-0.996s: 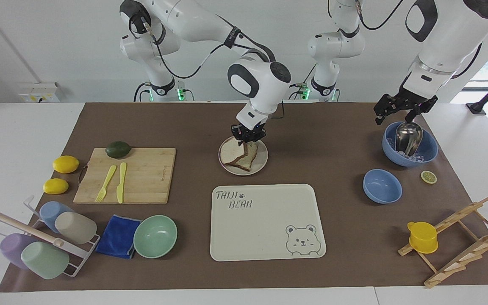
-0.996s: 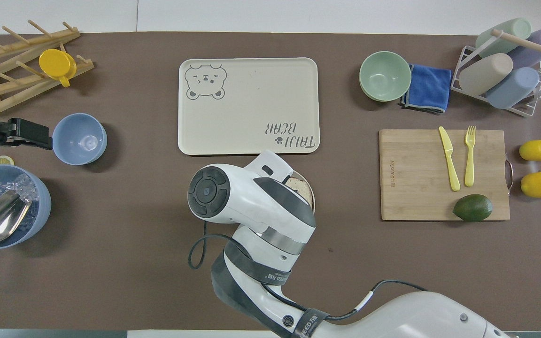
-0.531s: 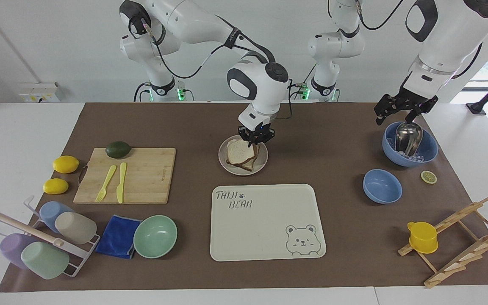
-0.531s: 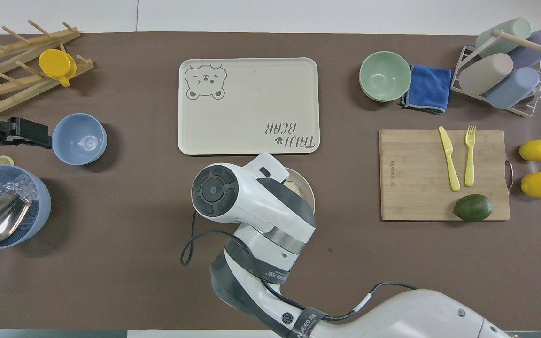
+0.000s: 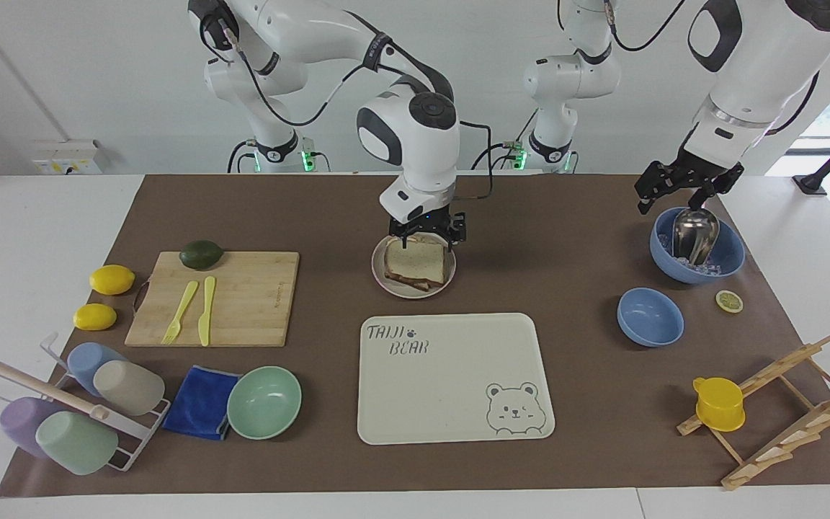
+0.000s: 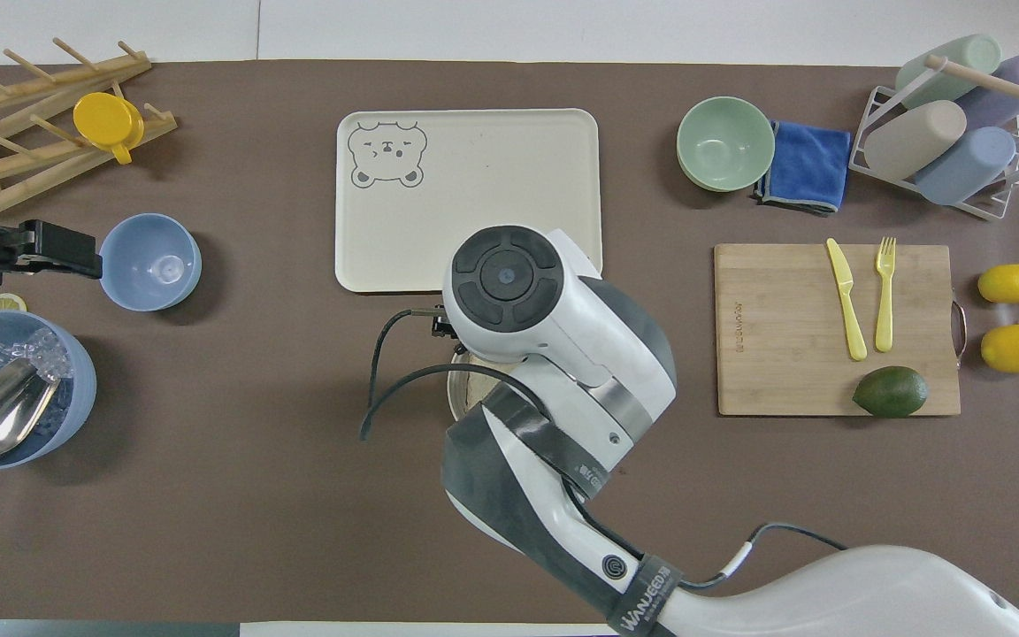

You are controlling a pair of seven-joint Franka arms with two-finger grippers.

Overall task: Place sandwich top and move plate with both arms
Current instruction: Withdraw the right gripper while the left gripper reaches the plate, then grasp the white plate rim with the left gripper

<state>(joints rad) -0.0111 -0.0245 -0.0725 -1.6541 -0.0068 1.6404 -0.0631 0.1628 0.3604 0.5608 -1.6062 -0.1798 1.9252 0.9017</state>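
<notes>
The right gripper (image 5: 429,234) hangs over the edge of the plate (image 5: 380,277) that lies nearer to the robots, its two black fingers spread apart and pointing down, with nothing between them. Just below it, the sandwich top (image 5: 420,263) lies flat on a lower slice of bread, and the stack sits on the plate near the middle of the brown table mat (image 5: 559,238). In the overhead view the right arm's white wrist covers nearly all of the plate, so only a sliver of its rim (image 6: 454,389) shows there.

Farther from the robots than the plate lies a cream rectangular tray (image 5: 451,404) printed with a bear's face, with nothing on it.

The left gripper (image 5: 674,189) waits with its fingers spread apart, holding nothing, high above the left arm's end of the table, where a blue bowl contains ice and a metal scoop. A smaller blue bowl (image 5: 649,317) sits farther from the robots than that one, with a lemon slice (image 5: 729,300) beside it.

Toward the right arm's end, a wooden cutting board (image 5: 249,299) carries a yellow fork (image 5: 179,311), a yellow knife (image 5: 206,311) and an avocado (image 5: 201,254). Two lemons (image 5: 112,280) lie beside the board. Farther from the robots than the board sit a mint-green bowl (image 5: 264,402) and a folded blue cloth (image 5: 201,402).
</notes>
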